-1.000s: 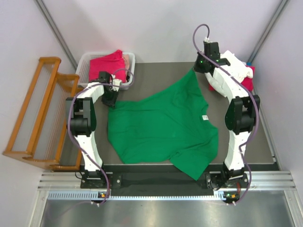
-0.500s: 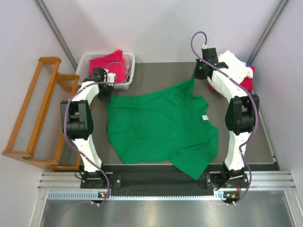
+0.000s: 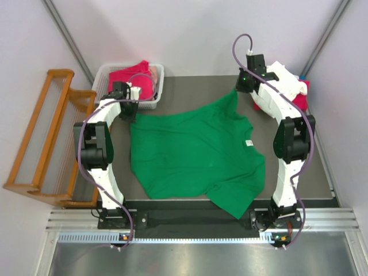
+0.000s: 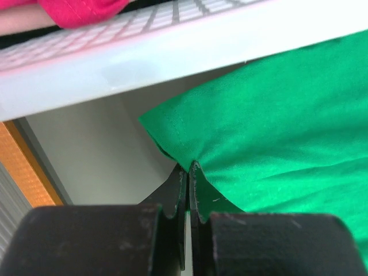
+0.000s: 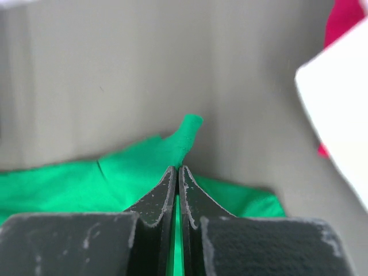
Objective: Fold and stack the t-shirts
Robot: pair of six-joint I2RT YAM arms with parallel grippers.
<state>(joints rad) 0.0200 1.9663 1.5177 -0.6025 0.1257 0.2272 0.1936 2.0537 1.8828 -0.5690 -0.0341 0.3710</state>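
Here, pale walls [image 3: 172,34] enclose dark table [image 3: 195,86], green t-shirt [image 3: 195,152].

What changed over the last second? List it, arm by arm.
The left gripper moved up and forward, toward the basket, and its jaws closed on the far left corner of the green t-shirt, drawing that edge straighter. The right gripper kept its jaws shut on the far right corner, barely shifting. The shirt's body, the basket and the folded pile at right stayed put.
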